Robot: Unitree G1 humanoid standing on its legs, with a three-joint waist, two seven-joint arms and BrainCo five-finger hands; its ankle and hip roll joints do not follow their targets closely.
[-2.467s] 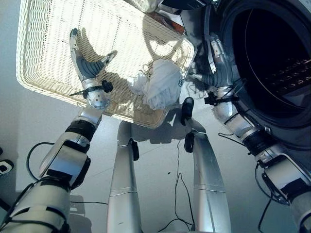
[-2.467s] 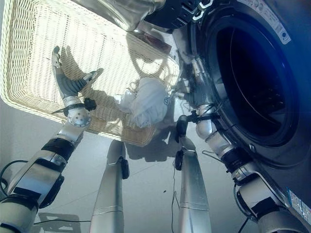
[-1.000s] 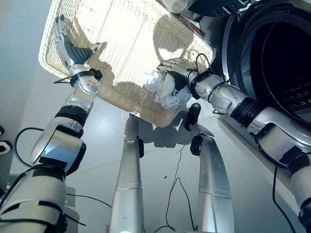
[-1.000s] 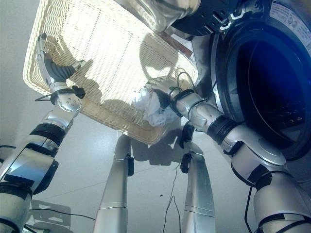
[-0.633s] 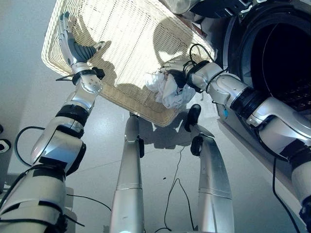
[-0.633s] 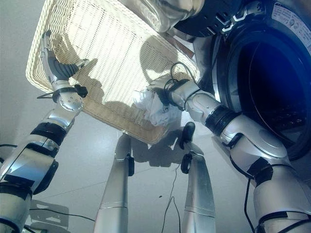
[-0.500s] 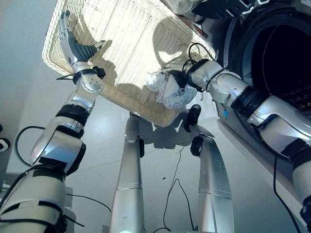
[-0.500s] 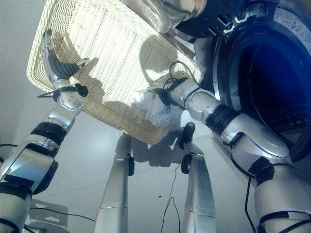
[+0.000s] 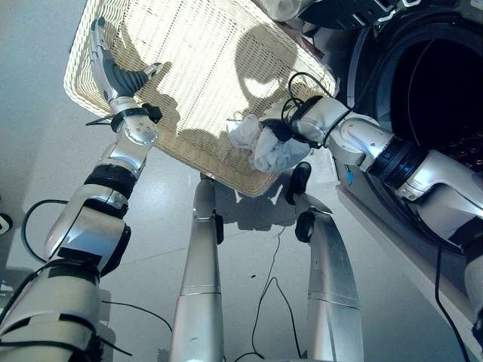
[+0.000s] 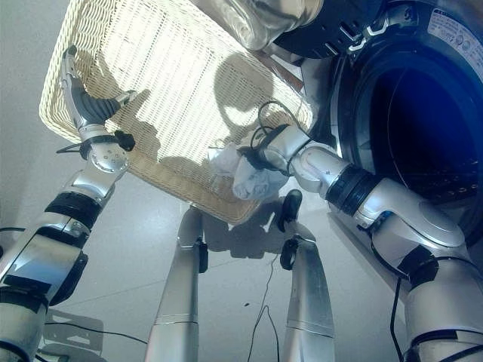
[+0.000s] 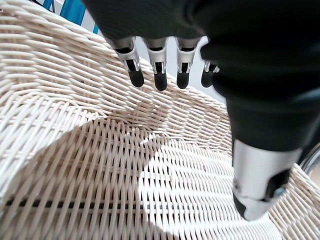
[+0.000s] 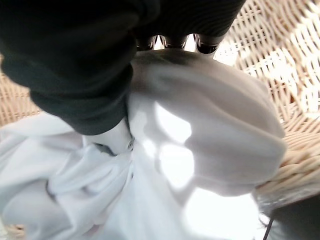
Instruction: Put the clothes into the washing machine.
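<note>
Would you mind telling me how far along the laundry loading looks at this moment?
Nothing looks loaded yet. In hand: the right hand is closed on the white garment at the wicker basket's near corner. The left hand hovers open above the basket. Left: lifting the garment into the washing machine's open drum.

Small white label [image 10: 457,24] showing at the upper right on the dark front panel of the washing machine [image 10: 423,113], its print too fine for reading, no other text, numbers or signs appearing anywhere
</note>
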